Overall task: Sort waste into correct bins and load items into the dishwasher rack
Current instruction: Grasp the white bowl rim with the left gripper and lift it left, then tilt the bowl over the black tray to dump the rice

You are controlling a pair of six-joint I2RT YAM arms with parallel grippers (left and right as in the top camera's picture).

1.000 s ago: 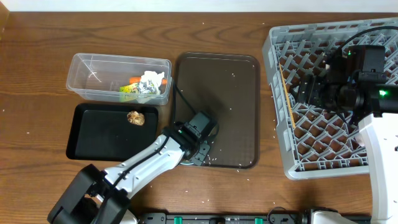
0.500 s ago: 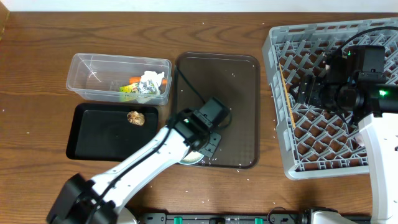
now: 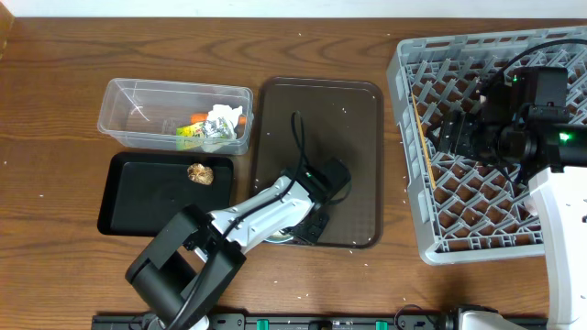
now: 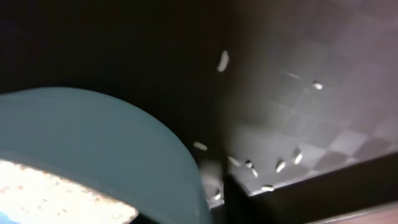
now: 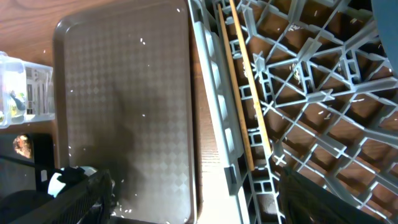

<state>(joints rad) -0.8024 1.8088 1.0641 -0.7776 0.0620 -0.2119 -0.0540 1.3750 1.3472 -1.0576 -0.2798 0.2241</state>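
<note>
The pale-blue bowl (image 3: 279, 236) sits at the brown serving tray's front edge, half hidden under my left gripper (image 3: 316, 220). In the left wrist view the bowl (image 4: 93, 137) fills the lower left, white inside, with rice grains (image 4: 280, 165) beside it; the jaws are not clear there. My right gripper (image 5: 208, 199) hangs open and empty above the grey dishwasher rack (image 3: 550, 243). Chopsticks (image 3: 424, 147) lie along the rack's left side and also show in the right wrist view (image 5: 249, 106). The clear tub (image 3: 138, 101) holds the wrapper (image 3: 215, 128) and carrot stick (image 3: 240, 119). The black tray (image 3: 138, 197) holds the brown lump (image 3: 199, 173).
The brown serving tray (image 3: 321, 119) lies between the bins and the rack, with rice grains scattered on it and on the wood around it. A strip of bare table separates the tray from the rack (image 5: 208, 124).
My left gripper has swung to the right along the serving tray's front edge, its arm folding in closer. The bowl stays in place. The right arm has not moved.
</note>
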